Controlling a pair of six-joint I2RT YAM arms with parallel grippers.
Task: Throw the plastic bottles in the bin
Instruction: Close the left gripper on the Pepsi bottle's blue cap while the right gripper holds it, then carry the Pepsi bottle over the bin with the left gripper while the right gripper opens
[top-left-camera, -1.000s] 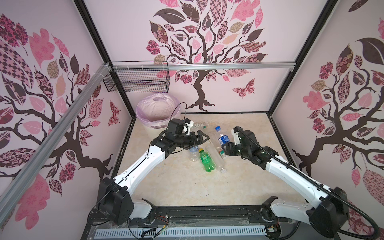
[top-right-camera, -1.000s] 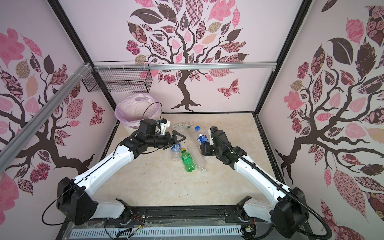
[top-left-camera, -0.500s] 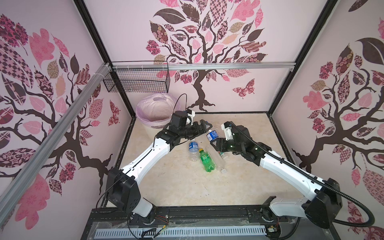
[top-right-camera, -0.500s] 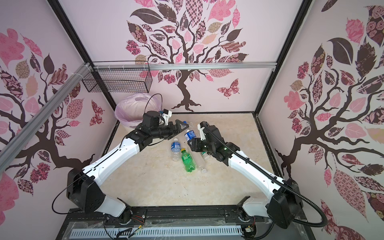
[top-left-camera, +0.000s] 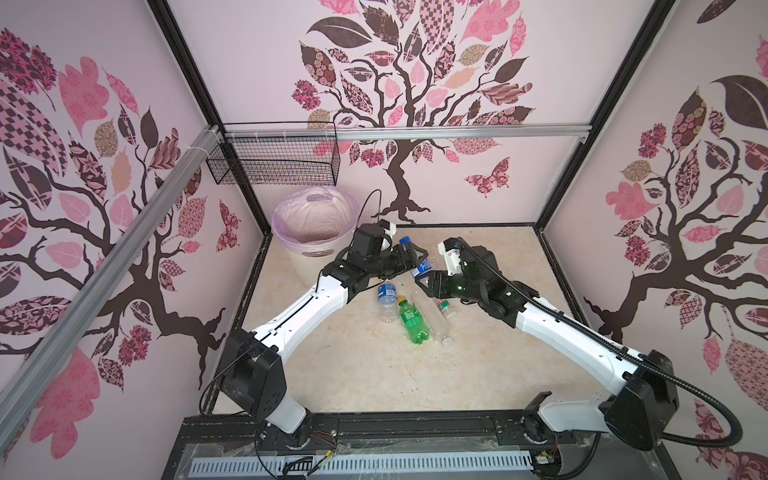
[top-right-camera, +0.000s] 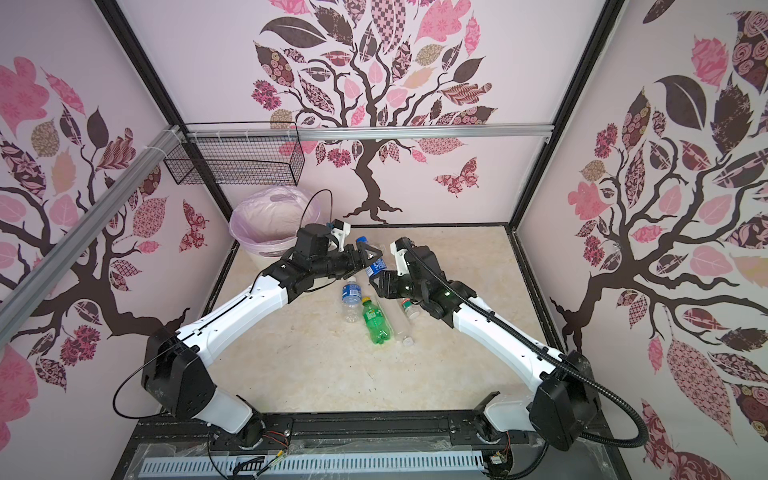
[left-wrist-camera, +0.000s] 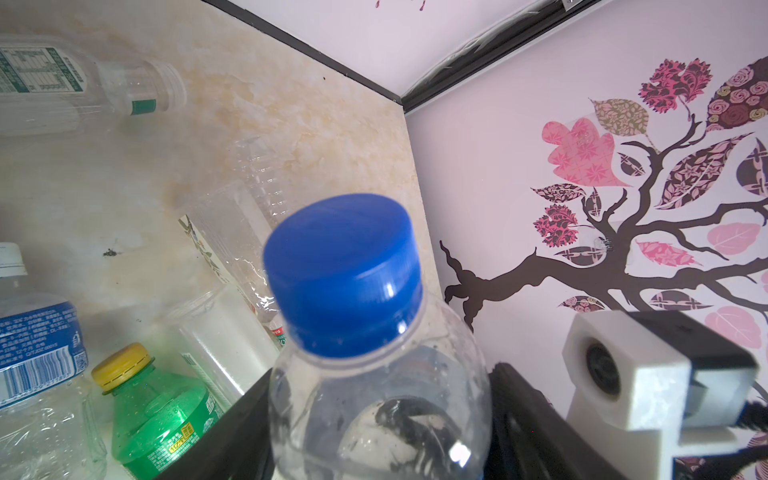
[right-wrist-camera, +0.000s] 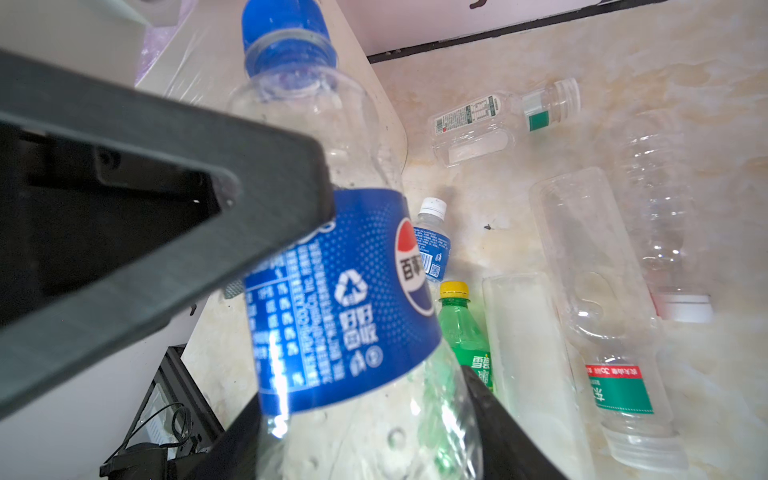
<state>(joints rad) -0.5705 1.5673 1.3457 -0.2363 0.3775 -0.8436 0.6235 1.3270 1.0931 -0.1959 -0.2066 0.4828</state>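
Note:
A clear plastic bottle (top-left-camera: 419, 268) (top-right-camera: 376, 266) with a blue cap and blue label hangs tilted above the table, between both arms. My right gripper (top-left-camera: 424, 282) (right-wrist-camera: 365, 436) is shut on its lower body (right-wrist-camera: 345, 291). My left gripper (top-left-camera: 411, 254) (left-wrist-camera: 380, 415) is closing round its shoulder just under the cap (left-wrist-camera: 345, 274), one finger (right-wrist-camera: 166, 199) lying across the label's top. The bin (top-left-camera: 307, 249) (top-right-camera: 266, 246), cream with a lilac bag, stands at the back left behind the left wrist. On the table lie a green bottle (top-left-camera: 411, 320) (top-right-camera: 376, 322), a small blue-labelled one (top-left-camera: 386, 299) and several clear ones (right-wrist-camera: 602, 332).
A black wire basket (top-left-camera: 274, 166) hangs on the back wall above the bin. The loose bottles lie in a cluster just below the two grippers. Black frame posts and patterned walls close in the beige table (top-left-camera: 374, 374) on three sides.
The right gripper carried the blue-label bottle up and to the left. The left arm swung over from the table bottles to meet it, and its jaws closed in on the bottle's shoulder.

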